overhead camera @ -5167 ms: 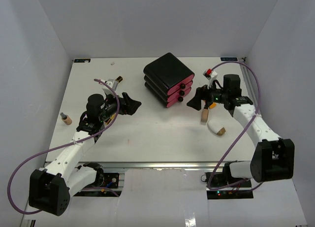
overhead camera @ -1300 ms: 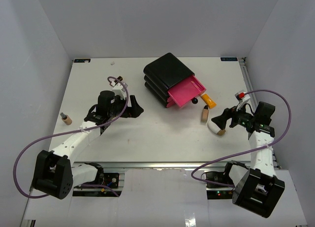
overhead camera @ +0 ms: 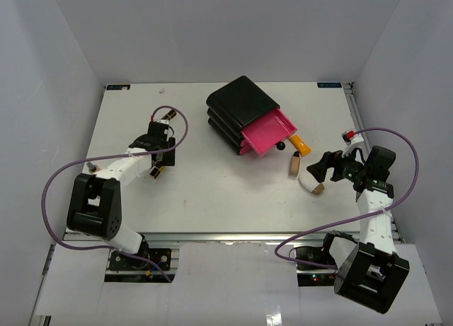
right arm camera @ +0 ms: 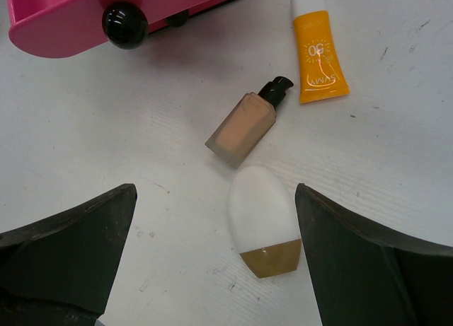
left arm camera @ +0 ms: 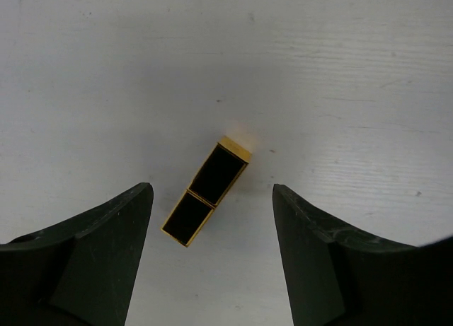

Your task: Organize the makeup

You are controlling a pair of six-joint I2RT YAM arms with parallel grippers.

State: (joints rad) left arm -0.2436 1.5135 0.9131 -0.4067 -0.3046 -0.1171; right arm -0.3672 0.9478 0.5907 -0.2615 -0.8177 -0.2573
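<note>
The right gripper [right arm camera: 214, 193] hangs over the table [overhead camera: 212, 199] with its jaws wide apart and nothing in them. In the right wrist view a white oval tube [right arm camera: 259, 220] with a tan end lies flat between the two fingers, touching neither. Just beyond it lies a tan bottle [right arm camera: 239, 130], square-sided, with a black pump cap pointing away from the gripper. The bottle's base is very near the rounded white end of the oval tube. To one side of the bottle is an orange tube [right arm camera: 319, 61] with a white cap. It carries two white figures and a line of white lettering below them, too small to read with certainty.

The left gripper [left arm camera: 211, 199] is also open. A short black case [left arm camera: 218, 172] edged in gold lies slantwise on the table between its fingers, clear of both. No writing shows on it.

Farther back stands a black box [overhead camera: 237, 103] of three drawers. Its top pink drawer [overhead camera: 267, 131] is pulled out over the table, with a round black knob [right arm camera: 124, 25] on its front.
</note>
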